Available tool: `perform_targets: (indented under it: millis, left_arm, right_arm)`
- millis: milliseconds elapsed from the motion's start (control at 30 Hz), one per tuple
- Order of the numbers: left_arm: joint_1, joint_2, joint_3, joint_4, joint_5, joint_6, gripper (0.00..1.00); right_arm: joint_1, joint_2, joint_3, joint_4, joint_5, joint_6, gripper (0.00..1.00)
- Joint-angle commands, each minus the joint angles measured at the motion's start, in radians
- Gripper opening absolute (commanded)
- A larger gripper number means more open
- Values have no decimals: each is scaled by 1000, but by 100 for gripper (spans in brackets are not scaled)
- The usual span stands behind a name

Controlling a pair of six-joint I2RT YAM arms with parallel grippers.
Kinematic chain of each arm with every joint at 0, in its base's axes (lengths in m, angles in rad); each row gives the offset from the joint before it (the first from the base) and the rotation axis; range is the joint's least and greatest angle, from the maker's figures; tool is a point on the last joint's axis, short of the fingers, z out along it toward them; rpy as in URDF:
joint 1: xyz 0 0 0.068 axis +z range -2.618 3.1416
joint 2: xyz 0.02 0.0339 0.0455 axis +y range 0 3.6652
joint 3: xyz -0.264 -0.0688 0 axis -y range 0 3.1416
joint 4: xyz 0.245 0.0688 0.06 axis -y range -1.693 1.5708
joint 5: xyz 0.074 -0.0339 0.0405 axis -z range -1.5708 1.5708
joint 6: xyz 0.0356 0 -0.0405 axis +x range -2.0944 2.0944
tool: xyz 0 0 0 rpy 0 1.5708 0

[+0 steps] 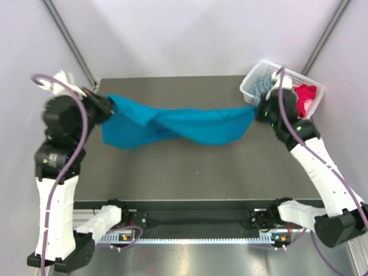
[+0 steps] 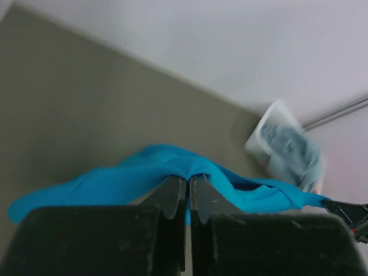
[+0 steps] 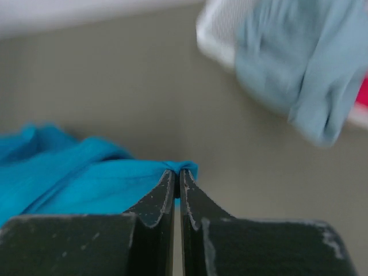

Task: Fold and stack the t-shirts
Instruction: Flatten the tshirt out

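The bright teal-blue t-shirt [image 1: 178, 125] hangs stretched and twisted between my two grippers above the table. My left gripper [image 1: 108, 107] is shut on its left end; in the left wrist view the cloth [image 2: 132, 175] bunches over the gripper's [image 2: 188, 178] closed fingertips. My right gripper [image 1: 257, 110] is shut on its right end; in the right wrist view a corner of the cloth [image 3: 86, 178] is pinched at the gripper's [image 3: 177, 171] tips. The dusty grey-blue t-shirt [image 1: 263, 87] and the red-pink t-shirt [image 1: 306, 98] lie in the basket.
The white lattice basket [image 1: 250, 83] stands at the table's back right corner, just behind my right gripper; it also shows in the left wrist view [image 2: 260, 135] and the right wrist view [image 3: 221, 34]. The dark grey table [image 1: 190, 172] lies below the shirt.
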Motion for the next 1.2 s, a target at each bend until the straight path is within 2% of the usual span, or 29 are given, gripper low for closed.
perform_targets:
  millis: [0, 67, 133, 267, 467, 567, 867, 967, 1167]
  left_arm:
    - [4, -75, -156, -60, -5, -56, 0]
    - [4, -76, -86, -84, -18, -44, 0]
    - [4, -11, 5, -104, -4, -26, 0]
    - [4, 111, 261, -98, 19, -20, 0]
    - [4, 219, 465, -73, 10, 0, 0]
    - [4, 219, 482, -26, 14, 2, 0]
    - [4, 239, 599, 184, 53, 85, 0]
    - [4, 231, 628, 223, 25, 134, 0]
    - [-3, 187, 669, 313, -62, 163, 0]
  right_arm:
    - [26, -89, -188, -115, -107, 83, 0]
    - [26, -141, -206, -144, -98, 78, 0]
    - [25, -138, -170, -151, -95, 45, 0]
    - [25, -65, 8, -157, -51, -18, 0]
    - [25, 17, 223, -139, 14, -86, 0]
    - [25, 49, 296, -102, 50, -117, 0]
    - [25, 164, 698, 27, 113, -216, 0]
    - [25, 167, 767, 78, 140, -265, 0]
    - [25, 103, 792, 236, 109, -290, 0]
